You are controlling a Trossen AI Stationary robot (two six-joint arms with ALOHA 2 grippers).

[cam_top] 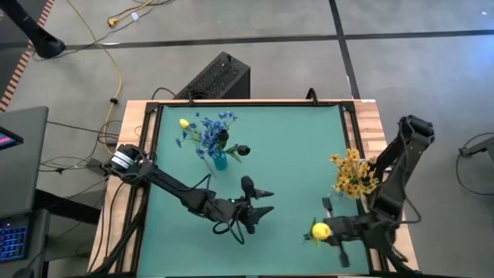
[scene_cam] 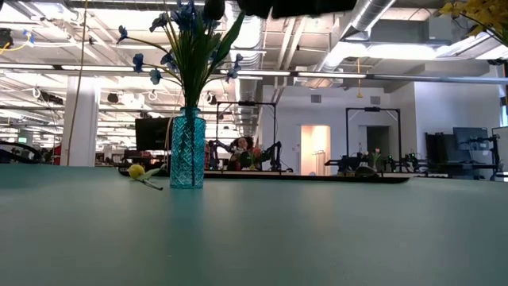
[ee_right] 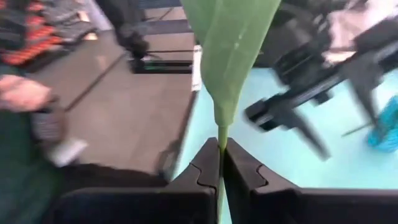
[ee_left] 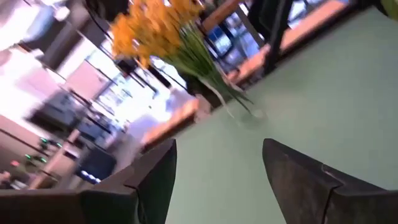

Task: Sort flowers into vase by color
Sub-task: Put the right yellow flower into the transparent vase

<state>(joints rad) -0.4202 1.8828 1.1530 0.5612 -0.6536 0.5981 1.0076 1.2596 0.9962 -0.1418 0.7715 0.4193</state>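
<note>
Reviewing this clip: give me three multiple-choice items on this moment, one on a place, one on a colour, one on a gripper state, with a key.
1. Where does the loose yellow bud lie?
A. On the mat beside the blue vase
B. Inside the blue vase
C. In the left gripper

2. What colour is the bloom on the flower that the right gripper holds?
A. Blue
B. Yellow
C. Near-black

3. How does the left gripper stand?
A. Shut on a stem
B. Open and empty
C. Shut on the vase

Key: 1 A, the low view shows it lying on the mat next to the vase. 2 B, the high view shows a yellow head at that gripper. 3 B, the left wrist view shows its fingers spread with nothing between them.
</note>
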